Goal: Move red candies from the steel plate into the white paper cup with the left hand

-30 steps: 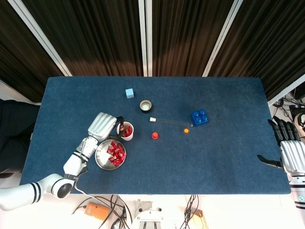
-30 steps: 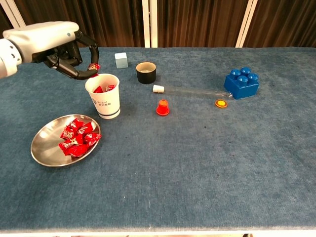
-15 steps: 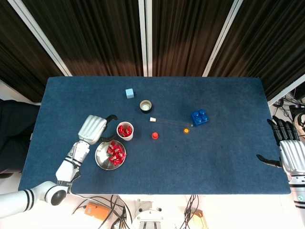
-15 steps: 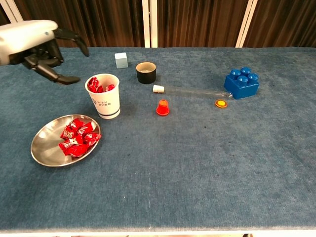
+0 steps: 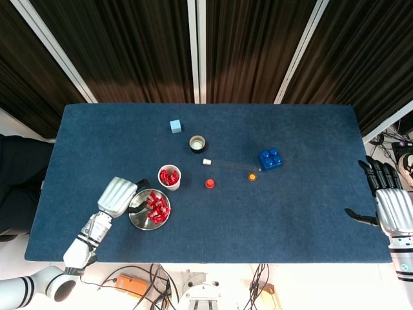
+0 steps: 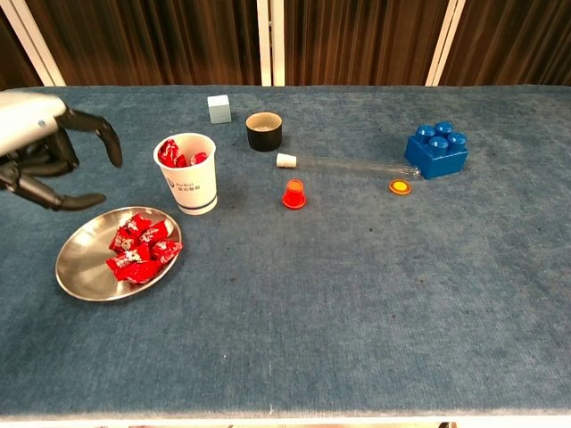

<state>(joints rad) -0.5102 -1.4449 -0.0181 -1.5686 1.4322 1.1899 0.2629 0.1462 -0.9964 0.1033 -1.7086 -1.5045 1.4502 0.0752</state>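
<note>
Steel plate (image 6: 82,267) sits lower left in the chest view, red candies (image 6: 138,247) heaped on its right side. Just above it the left hand (image 6: 40,156) hovers empty, fingers spread. Further back, the white paper cup (image 6: 186,174) stands upright holding candies. At the head view's right edge, the right hand (image 5: 387,203) appears empty, fingers apart.

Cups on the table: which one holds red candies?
The white paper cup beside the steel plate holds them; the black cup farther back shows no candy.
</note>
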